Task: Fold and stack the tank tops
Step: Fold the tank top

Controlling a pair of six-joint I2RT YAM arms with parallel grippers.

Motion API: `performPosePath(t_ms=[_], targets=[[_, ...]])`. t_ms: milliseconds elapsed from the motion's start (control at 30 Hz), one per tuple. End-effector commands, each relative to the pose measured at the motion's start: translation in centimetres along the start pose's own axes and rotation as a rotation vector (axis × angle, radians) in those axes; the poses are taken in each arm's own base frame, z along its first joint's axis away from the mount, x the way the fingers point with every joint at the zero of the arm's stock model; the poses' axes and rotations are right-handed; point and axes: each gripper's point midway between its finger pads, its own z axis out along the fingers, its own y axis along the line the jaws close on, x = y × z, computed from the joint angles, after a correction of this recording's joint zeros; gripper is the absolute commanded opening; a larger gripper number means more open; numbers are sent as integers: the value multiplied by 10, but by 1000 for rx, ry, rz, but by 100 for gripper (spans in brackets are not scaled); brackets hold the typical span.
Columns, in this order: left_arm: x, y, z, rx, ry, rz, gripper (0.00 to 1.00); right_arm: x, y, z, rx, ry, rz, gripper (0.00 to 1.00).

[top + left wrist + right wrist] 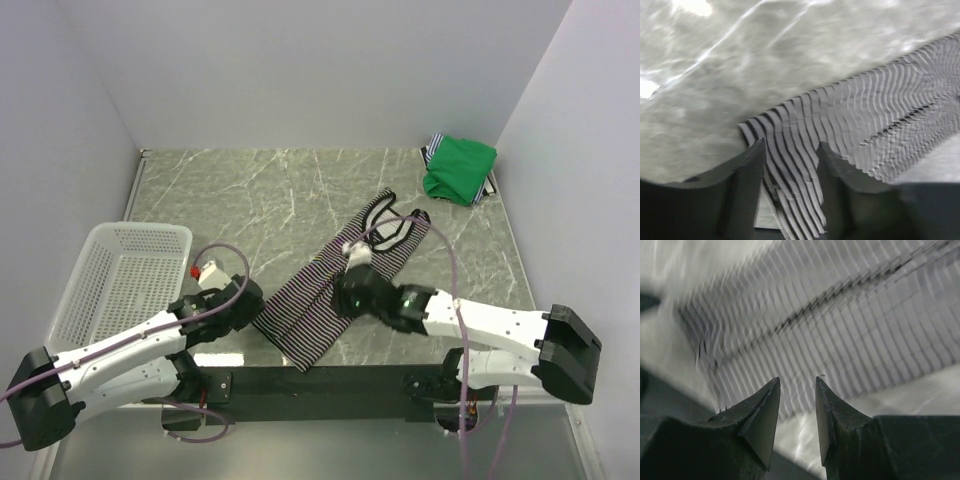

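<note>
Lying diagonally, striped tank top, green tank top folded

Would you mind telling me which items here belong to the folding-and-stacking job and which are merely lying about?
Part of the job:
- striped tank top, laid out diagonally in the middle
- green tank top, folded in the far right corner
- striped cloth edge peeking from under it, perhaps another top

Just lying about:
- white mesh basket, at the left
</note>
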Motion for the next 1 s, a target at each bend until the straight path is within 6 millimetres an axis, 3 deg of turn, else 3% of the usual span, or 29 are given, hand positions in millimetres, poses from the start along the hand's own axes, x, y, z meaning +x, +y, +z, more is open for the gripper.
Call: performPosePath(t_ms=[0, 100, 133, 167, 233, 267, 300, 333, 433, 700, 833, 967], targets=[[6, 9, 4, -10, 26, -31, 55, 26, 46, -22, -86, -17, -52, 42], [6, 11, 5, 13, 31, -31, 57, 48, 67, -26, -76, 9, -145, 45], [5, 15, 8, 11, 27, -38, 58, 70, 74, -24, -64, 57, -218, 46], [6, 15, 8, 23, 36, -29, 58, 70, 88, -26, -76, 53, -248, 48], [3, 10, 12, 70, 40, -45, 58, 94, 94, -22, -28, 86, -368, 50], [4, 10, 13, 86, 45, -22, 58, 90, 110, -23, -35, 76, -387, 52], [3, 9, 14, 102, 59, -30, 57, 92, 113, -21, -14, 69, -416, 52], [4, 11, 16, 103, 63, -29, 57, 110, 111, -15, 22, 105, -487, 53], [0, 14, 19, 102, 62, -28, 57, 117, 130, -10, 27, 121, -546, 55], [-3, 15, 28, 111, 86, -7, 56, 127, 126, -3, 65, 157, -625, 59], [2, 16, 33, 104, 111, 8, 53, 132, 117, 2, 98, 171, -651, 60], [6, 22, 36, 82, 124, 6, 47, 143, 120, 3, 45, 203, -658, 59]])
